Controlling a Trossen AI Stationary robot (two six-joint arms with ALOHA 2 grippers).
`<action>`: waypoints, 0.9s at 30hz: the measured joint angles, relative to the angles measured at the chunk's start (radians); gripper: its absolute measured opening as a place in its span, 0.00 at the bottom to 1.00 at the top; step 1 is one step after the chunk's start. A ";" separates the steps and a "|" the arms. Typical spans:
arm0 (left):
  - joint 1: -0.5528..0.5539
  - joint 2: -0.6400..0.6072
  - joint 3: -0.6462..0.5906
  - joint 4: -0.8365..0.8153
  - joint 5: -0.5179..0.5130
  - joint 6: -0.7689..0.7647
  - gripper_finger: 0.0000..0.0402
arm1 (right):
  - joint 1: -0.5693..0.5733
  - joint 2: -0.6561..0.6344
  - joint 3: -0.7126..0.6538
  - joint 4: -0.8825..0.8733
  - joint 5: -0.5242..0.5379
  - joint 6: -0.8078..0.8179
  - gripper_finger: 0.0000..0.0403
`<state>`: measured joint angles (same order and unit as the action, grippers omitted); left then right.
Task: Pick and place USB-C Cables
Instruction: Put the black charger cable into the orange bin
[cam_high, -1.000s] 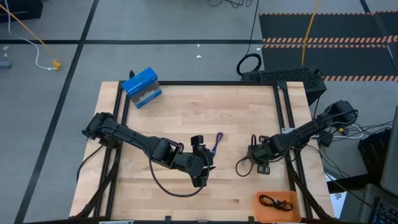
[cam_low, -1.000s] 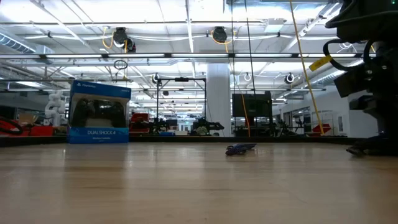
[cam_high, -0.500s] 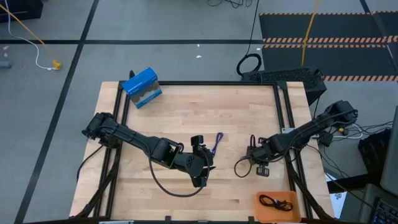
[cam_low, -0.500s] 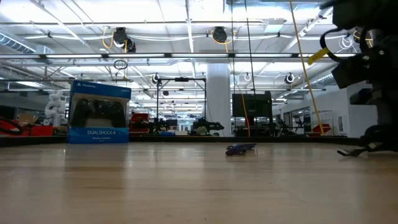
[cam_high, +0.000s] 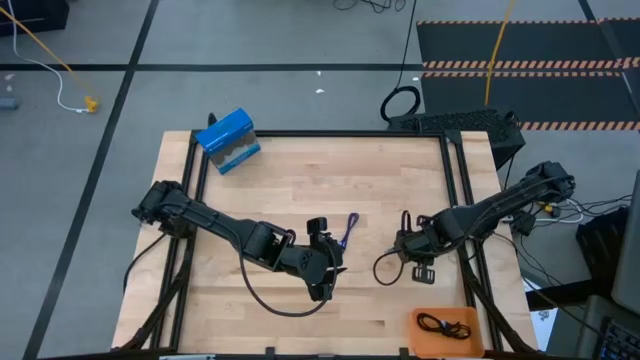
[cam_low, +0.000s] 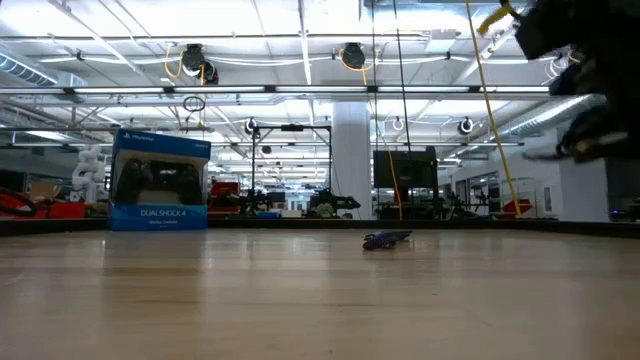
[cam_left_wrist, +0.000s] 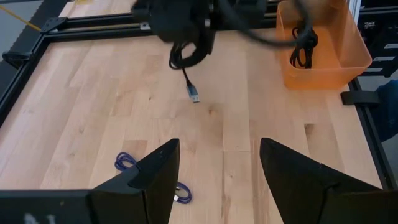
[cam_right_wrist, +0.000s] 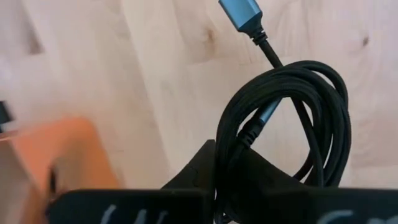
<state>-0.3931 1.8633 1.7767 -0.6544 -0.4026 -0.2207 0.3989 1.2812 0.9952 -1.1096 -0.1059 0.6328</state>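
My right gripper (cam_high: 405, 243) hangs over the right half of the table, shut on a black coiled USB-C cable (cam_right_wrist: 292, 118); the left wrist view shows that coil (cam_left_wrist: 186, 53) dangling with a plug (cam_left_wrist: 194, 96) at its lower end. A purple-blue cable (cam_high: 348, 230) lies flat on the wood near the middle, also seen in the low view (cam_low: 386, 240). My left gripper (cam_left_wrist: 217, 146) stands open just on the near side of it, touching nothing. Another black cable (cam_high: 445, 323) lies in the orange bin (cam_high: 470, 340). My right gripper pinches several strands of the black coil at one side of its loop (cam_right_wrist: 225, 168) between its two fingers. The coil hangs below the fingers, clear of the table. One silvery plug end (cam_right_wrist: 239, 9) sticks out loose from the bundle.
A blue game-controller box (cam_high: 228, 140) stands at the table's far left corner. The orange bin (cam_left_wrist: 323, 65) sits at the near right corner. A black frame rail (cam_high: 320, 133) runs along the table's edges. Bare wood lies between the two arms.
My right gripper has risen from the tabletop, taking the black coil with it; the coil, which lay on the wood, now hangs clear. The gripper has also shifted slightly toward the table's left.
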 joint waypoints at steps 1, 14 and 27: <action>0.000 0.000 0.000 0.000 0.000 0.000 0.56 | 0.003 0.000 0.030 -0.030 0.001 0.005 0.04; 0.000 0.000 0.000 0.000 0.000 0.000 0.56 | 0.087 0.000 0.361 -0.275 0.004 0.113 0.04; 0.000 0.000 0.000 0.000 0.000 0.000 0.56 | 0.127 0.001 0.509 -0.455 0.058 0.193 0.04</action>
<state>-0.3931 1.8633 1.7767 -0.6544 -0.4024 -0.2207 0.5262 1.2818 1.5045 -1.5649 -0.0481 0.8261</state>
